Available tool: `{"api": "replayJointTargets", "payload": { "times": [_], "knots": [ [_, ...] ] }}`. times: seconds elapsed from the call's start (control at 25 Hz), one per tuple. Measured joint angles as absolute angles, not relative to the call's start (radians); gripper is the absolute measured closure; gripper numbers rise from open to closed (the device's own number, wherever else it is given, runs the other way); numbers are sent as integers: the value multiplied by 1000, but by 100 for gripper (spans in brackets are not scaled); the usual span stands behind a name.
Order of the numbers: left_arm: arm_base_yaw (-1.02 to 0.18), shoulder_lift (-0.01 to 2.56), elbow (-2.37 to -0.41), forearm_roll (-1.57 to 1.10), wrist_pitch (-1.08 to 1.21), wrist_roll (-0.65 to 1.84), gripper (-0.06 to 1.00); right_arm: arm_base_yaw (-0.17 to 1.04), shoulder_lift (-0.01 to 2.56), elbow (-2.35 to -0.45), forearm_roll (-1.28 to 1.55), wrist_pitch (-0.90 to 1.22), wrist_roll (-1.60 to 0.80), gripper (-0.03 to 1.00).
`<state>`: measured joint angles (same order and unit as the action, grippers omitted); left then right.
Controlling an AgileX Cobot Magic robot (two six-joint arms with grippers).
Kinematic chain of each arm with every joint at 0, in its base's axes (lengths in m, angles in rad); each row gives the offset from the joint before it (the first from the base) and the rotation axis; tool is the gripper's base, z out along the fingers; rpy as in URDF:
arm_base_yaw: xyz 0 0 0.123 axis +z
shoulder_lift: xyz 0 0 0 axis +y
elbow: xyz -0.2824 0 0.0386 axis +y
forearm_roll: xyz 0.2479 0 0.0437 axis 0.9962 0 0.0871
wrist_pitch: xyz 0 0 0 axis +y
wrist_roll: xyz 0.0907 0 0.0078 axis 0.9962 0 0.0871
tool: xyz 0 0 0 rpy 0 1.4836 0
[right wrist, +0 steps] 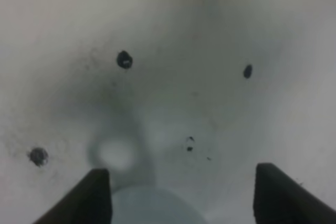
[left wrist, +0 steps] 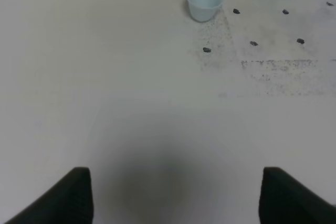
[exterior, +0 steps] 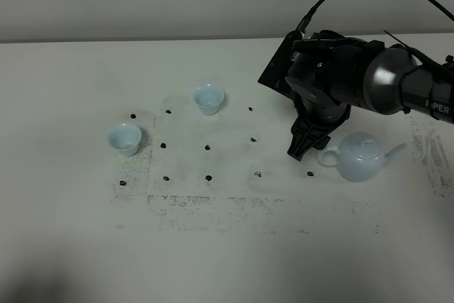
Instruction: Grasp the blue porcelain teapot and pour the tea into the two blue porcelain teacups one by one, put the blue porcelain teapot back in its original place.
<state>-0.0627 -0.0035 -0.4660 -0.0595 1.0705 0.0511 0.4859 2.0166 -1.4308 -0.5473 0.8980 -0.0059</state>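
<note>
The right end effector [exterior: 299,150] points down at the worktop [exterior: 234,260] with its two fingers apart and nothing clamped between them. The teapot [exterior: 362,159] stands upright on the worktop just beside it. Its loop handle [exterior: 326,155] faces the fingers, while its spout [exterior: 397,150] points away on the far side of the belly. From the high view I cannot tell whether the fingertips touch the handle.

In the right wrist view the end effector [right wrist: 189,198] shows both dark fingers [right wrist: 89,198] spread wide. A blurred pale blue rounded surface, the teapot [right wrist: 152,207], lies between them, closer to one finger. Black marks [right wrist: 124,59] dot the worktop beyond it.

The two cups stand well apart from the right end effector, on the side away from the teapot. One cup [exterior: 208,98] is closer to it and the other cup [exterior: 125,138] is farther out.

The left end effector [left wrist: 178,198] hangs over bare worktop with its fingers wide apart and empty. The other cup [left wrist: 203,0] stands well ahead of it, and the teapot is outside this view.
</note>
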Motion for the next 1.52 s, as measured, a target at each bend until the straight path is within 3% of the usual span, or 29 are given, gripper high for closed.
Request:
{"api": "replayJointTargets", "payload": {
  "times": [0.52,1.52],
  "knots": [
    [-63,-3,-466,-60,1070,52,28,500,2028,-1381,-583,887,0,38],
    [-63,-3,-466,-60,1070,52,28,590,2028,-1381,-596,1062,127,38]
  ]
}}
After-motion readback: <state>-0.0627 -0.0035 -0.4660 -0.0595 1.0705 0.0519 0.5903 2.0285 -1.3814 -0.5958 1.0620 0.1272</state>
